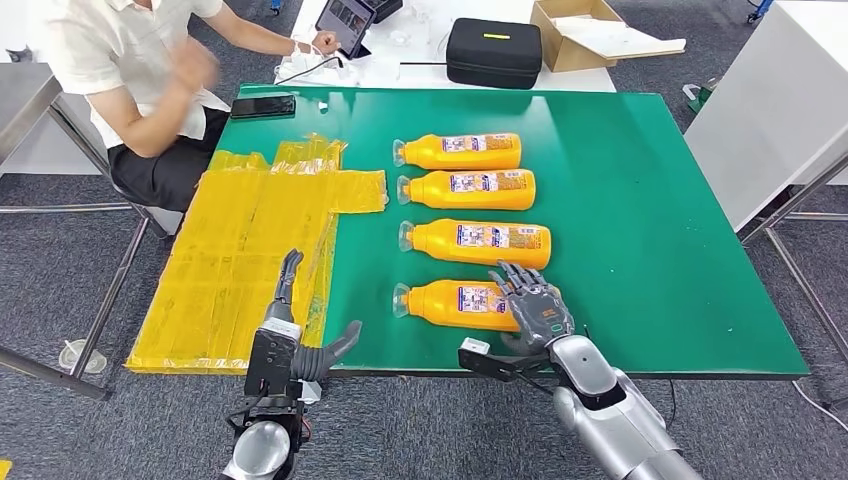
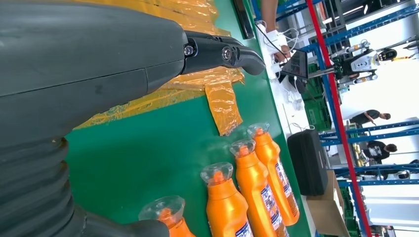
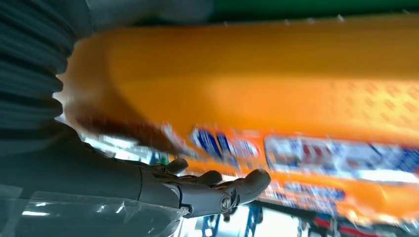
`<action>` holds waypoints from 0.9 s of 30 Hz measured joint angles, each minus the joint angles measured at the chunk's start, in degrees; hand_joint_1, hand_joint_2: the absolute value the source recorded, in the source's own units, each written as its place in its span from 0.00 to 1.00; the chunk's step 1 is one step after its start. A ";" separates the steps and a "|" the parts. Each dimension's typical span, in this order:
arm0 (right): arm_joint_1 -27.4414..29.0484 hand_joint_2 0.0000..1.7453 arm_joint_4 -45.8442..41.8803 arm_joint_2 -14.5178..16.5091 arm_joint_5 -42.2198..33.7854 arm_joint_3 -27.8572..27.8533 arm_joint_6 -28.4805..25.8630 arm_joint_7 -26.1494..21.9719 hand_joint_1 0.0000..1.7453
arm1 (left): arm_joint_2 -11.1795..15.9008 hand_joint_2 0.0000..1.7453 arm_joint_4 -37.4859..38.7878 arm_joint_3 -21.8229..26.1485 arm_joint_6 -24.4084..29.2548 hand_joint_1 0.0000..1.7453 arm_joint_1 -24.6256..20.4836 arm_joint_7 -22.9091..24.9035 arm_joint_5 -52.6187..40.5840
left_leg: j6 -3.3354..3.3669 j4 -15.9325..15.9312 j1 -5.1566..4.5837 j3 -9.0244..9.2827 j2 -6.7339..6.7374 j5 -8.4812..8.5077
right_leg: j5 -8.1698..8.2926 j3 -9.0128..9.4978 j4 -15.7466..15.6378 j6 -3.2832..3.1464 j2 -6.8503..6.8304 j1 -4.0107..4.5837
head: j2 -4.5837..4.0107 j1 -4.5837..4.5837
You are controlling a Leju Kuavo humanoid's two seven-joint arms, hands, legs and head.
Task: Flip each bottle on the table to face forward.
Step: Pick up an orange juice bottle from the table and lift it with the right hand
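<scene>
Four orange bottles lie on their sides in a column on the green table [image 1: 650, 220], caps pointing left and labels up: the far one [image 1: 460, 150], the second [image 1: 465, 188], the third [image 1: 470, 242] and the nearest [image 1: 450, 303]. My right hand [image 1: 535, 310] lies over the nearest bottle's base end with its fingers stretched across it. In the right wrist view that bottle [image 3: 272, 84] sits blurred between thumb and fingers [image 3: 217, 190]. My left hand [image 1: 295, 340] hovers open at the table's front edge, beside the yellow sheet. The left wrist view shows this hand [image 2: 99, 64] and the bottle row [image 2: 252, 192].
A crinkled yellow plastic sheet [image 1: 250, 250] covers the table's left part. A dark phone [image 1: 263, 105] lies at the far left corner. A person [image 1: 140, 80] sits beyond it, next to a tablet [image 1: 345, 22]. A black case [image 1: 493, 50] and a cardboard box [image 1: 580, 35] stand behind.
</scene>
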 joint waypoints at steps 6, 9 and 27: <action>-1.40 1.00 3.57 0.50 -2.64 -1.75 0.60 -0.49 1.00 | 0.00 1.00 0.00 -0.04 0.11 0.00 0.00 0.00 0.24 | 0.02 0.00 -0.01 0.11 -0.03 0.03 | 0.01 0.12 -0.01 0.01 -0.01 -0.01 | 0.00 0.01; -2.31 1.00 5.09 0.71 -3.72 -2.46 0.64 -1.34 1.00 | 0.00 1.00 0.00 -0.04 0.15 0.00 -0.01 -0.03 0.34 | 0.03 0.00 -0.01 0.17 -0.04 0.03 | 0.00 0.18 -0.01 0.01 -0.02 -0.02 | 0.00 0.02; 1.08 1.00 2.63 3.12 -30.57 -8.71 4.51 -21.97 0.90 | -0.84 1.00 -0.38 -0.17 -8.27 0.00 0.21 -1.00 12.85 | -0.05 0.00 0.03 0.46 0.04 -0.08 | 0.00 0.38 -0.01 -0.01 0.05 0.04 | 0.00 0.02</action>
